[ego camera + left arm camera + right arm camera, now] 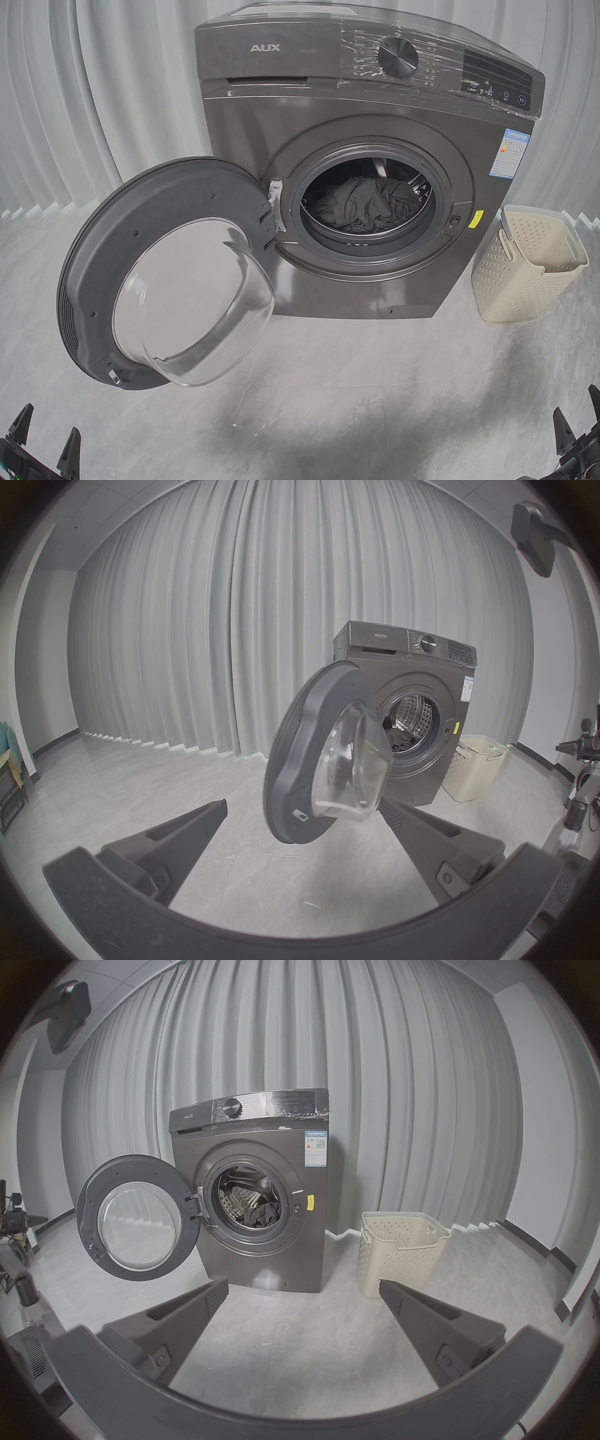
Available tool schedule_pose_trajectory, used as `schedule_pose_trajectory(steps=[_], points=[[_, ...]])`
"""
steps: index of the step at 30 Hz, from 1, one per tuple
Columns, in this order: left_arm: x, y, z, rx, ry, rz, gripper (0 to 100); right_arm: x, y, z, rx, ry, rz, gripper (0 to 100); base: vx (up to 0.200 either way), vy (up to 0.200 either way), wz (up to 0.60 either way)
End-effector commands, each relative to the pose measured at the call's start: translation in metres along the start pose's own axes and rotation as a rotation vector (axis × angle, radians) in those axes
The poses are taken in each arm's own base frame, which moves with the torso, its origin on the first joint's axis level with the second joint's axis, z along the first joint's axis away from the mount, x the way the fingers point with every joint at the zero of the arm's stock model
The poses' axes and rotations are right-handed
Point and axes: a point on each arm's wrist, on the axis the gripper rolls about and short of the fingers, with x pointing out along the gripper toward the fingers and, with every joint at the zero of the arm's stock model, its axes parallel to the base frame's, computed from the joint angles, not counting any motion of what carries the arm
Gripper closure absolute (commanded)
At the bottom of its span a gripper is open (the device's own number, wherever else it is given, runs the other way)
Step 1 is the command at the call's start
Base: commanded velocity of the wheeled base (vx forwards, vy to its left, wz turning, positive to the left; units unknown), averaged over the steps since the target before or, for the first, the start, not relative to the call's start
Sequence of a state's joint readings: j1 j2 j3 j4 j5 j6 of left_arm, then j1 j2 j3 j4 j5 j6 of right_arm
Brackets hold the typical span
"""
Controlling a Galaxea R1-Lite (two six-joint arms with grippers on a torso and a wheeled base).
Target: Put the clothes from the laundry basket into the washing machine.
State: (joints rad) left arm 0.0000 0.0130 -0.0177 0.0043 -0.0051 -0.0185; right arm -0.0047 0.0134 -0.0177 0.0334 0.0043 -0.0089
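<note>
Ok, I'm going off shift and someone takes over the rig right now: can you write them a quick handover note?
Left gripper: open, empty, low in front of the open door.
Right gripper: open, empty, low at the right.
Dark clothes lie inside the washing machine.
Laundry basket stands on the floor right of the machine; no clothes show above its rim, its bottom is hidden.
Done: clothes are in.
Left: check the basket's bottom for leftovers.
</note>
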Motion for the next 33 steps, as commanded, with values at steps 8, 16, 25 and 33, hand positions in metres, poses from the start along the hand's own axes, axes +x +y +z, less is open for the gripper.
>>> schedule_pose_trajectory(steps=[8, 16, 25, 33], points=[[0.0, 0.0, -0.005, -0.012, 0.004, -0.002, 0, 0.0, 0.0, -0.002, 0.0, -0.003, 0.0, 0, -0.1, 0.0, 0.0], [0.0, 0.0, -0.005, 0.002, 0.005, 0.001, 0, 0.0, 0.0, -0.002, 0.0, -0.002, 0.0, 0, -0.05, 0.0, 0.0], [0.0, 0.0, -0.005, -0.015, 0.005, 0.001, 0, 0.0, 0.0, -0.002, 0.0, -0.003, 0.0, 0, 0.0, 0.0, 0.0], [-0.009, -0.001, 0.044, -0.07, -0.14, -0.01, 0, 0.0, 0.0, -0.002, 0.0, -0.003, 0.0, 0, 0.0, 0.0, 0.0]])
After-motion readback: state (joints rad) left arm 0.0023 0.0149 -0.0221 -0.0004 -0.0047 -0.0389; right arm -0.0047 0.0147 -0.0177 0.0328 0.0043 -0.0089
